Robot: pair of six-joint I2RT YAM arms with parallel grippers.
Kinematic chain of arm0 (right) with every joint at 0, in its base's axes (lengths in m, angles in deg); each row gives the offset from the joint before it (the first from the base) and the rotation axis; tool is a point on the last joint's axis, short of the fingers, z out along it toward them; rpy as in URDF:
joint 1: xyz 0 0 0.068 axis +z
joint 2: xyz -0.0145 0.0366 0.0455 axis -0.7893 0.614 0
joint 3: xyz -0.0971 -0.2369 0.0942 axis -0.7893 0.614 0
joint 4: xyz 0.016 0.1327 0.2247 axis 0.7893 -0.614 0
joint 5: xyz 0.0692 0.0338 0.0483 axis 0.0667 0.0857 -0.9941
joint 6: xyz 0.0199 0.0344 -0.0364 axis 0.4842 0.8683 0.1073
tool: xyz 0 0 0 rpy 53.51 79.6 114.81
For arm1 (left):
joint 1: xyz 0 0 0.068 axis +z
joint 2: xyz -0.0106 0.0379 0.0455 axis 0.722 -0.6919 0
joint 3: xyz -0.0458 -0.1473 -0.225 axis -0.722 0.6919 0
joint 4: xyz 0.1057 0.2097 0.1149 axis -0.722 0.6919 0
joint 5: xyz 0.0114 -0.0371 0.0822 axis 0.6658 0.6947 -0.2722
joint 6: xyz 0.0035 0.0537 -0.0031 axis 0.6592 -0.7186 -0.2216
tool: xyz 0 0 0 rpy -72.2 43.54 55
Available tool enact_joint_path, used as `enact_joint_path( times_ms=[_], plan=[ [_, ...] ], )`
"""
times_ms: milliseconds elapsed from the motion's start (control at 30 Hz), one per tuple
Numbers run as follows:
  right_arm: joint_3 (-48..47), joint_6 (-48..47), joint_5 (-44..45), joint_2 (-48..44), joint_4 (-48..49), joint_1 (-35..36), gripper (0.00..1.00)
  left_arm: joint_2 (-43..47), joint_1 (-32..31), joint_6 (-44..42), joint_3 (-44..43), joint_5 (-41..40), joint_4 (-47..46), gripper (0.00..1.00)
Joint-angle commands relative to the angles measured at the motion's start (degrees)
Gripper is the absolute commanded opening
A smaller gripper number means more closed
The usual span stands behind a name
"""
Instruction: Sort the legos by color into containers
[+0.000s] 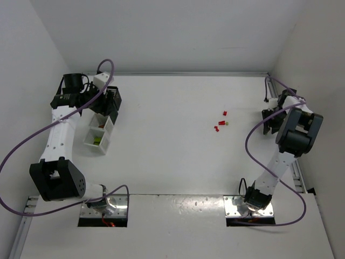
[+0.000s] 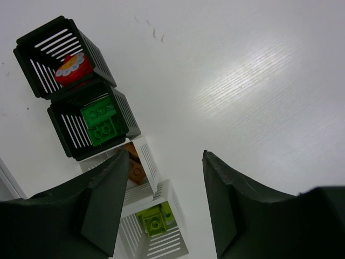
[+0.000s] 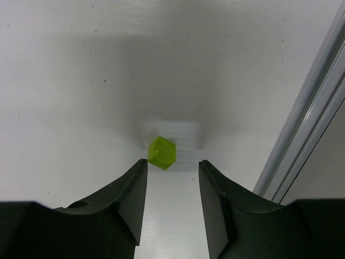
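Note:
Four small bins stand in a row at the left: a black bin (image 2: pixel 54 54) holding a red piece (image 2: pixel 73 69), a black bin (image 2: pixel 73 137) holding a green brick (image 2: pixel 102 120), a white bin (image 2: pixel 148 162) holding a brown brick (image 2: pixel 135 170), and a white bin (image 2: pixel 178 216) holding a yellow-green brick (image 2: pixel 153 218). My left gripper (image 2: pixel 164 162) hovers open and empty above them (image 1: pixel 105 102). My right gripper (image 3: pixel 172 164) is open near the table, with a yellow-green lego (image 3: pixel 161 152) just ahead of its left fingertip. Loose red legos (image 1: pixel 225 113) (image 1: pixel 217 128) and a pale one (image 1: pixel 227 123) lie mid-right.
An aluminium rail (image 3: pixel 307 135) runs along the table's right edge, close beside my right gripper (image 1: pixel 268 120). White walls enclose the table at the back and sides. The white bins (image 1: pixel 98 136) sit to the right of the left arm.

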Motion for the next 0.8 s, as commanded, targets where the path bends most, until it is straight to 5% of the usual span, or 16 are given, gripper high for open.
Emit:
enact_joint_path(
  times_ms=[0, 300, 567, 767],
  plan=[
    [-2.2, 0.4, 0.1, 0.8, 0.7, 0.2, 0.43, 0.4, 0.0, 0.6, 0.2, 0.3, -1.4, 0.62],
    [-2.7, -0.1, -0.6, 1.9, 0.7, 0.7, 0.35, -0.1, 0.0, 1.1, 0.2, -0.2, -1.4, 0.64],
    [-2.7, -1.1, -2.2, 1.9, 0.2, 1.2, 0.16, -0.1, 0.0, 1.1, 0.7, -0.2, -1.9, 0.64],
    [-4.5, -4.9, -18.1, -2.9, -6.6, 6.9, 0.04, 1.8, 1.2, -0.1, 3.6, 12.4, -2.4, 0.68]
  ],
)
